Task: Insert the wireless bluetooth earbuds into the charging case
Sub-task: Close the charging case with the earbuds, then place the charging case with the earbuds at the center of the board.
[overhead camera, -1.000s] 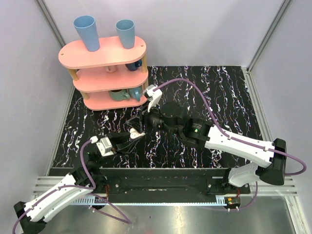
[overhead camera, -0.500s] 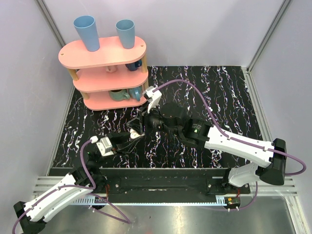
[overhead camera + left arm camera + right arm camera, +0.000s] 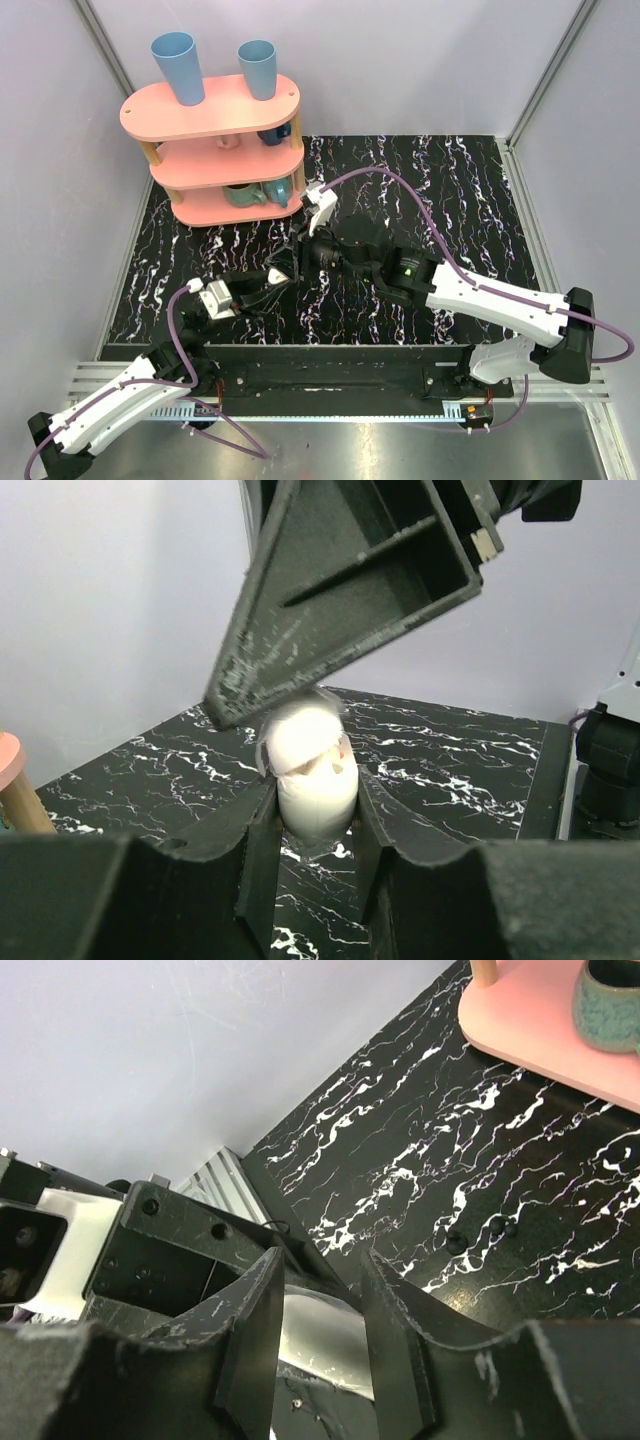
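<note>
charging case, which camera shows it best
Left wrist: the charging case fills the centre, gripped between that arm's jaws. Top external shows only a white speck; right wrist, a white sliver, possibly it.

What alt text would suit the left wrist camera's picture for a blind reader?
The left gripper clamps a white charging case, its top blurred, between two black fingers. A slanted black finger of the right gripper hangs just above the case, with a black marbled table and a pale wall behind.

No readable text, label or number shows anywhere.
</note>
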`<control>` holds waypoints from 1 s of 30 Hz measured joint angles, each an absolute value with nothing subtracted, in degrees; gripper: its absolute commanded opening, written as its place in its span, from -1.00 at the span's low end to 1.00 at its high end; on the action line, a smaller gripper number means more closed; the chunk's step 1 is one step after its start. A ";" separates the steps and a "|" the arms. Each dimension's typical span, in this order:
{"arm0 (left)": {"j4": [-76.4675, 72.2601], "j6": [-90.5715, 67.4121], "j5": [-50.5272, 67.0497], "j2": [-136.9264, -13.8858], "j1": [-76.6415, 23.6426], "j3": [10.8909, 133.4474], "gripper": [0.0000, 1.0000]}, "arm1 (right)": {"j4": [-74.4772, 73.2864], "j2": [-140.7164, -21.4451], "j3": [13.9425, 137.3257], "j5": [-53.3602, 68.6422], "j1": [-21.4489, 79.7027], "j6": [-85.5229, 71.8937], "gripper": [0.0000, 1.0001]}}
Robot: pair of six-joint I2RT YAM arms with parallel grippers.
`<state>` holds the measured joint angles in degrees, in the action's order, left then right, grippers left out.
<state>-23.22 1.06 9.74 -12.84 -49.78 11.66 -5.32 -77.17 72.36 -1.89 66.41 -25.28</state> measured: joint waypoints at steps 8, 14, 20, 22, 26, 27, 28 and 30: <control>-22.87 1.26 8.75 -11.94 -50.00 11.62 -1.00 | -4.14 -75.29 69.49 0.14 66.30 -27.35 -0.14; -22.37 1.34 8.69 -11.62 -50.09 11.60 -1.00 | -2.76 -73.43 67.51 0.60 66.19 -28.23 -0.10; -21.50 1.54 6.44 -11.75 -50.04 11.77 -1.00 | -2.85 -70.15 64.86 -4.23 66.22 -27.79 0.04; -19.77 1.32 5.08 -12.01 -50.02 12.40 -1.00 | -3.03 -68.69 63.72 -7.55 66.24 -27.20 0.09; -17.43 -0.82 2.26 -12.99 -50.02 13.21 -1.00 | -3.29 -65.30 62.35 -14.48 66.22 -26.33 0.26; -16.95 -1.54 1.63 -13.13 -50.02 13.21 -1.00 | -3.29 -64.40 62.11 -15.94 66.19 -26.17 0.37; -16.67 -2.20 1.10 -13.32 -50.02 13.21 -1.00 | -3.29 -63.61 61.91 -17.28 66.15 -26.09 0.52; -16.16 -3.70 -0.01 -14.04 -50.02 13.21 -1.00 | -3.31 -62.22 61.43 -19.53 65.91 -25.85 0.71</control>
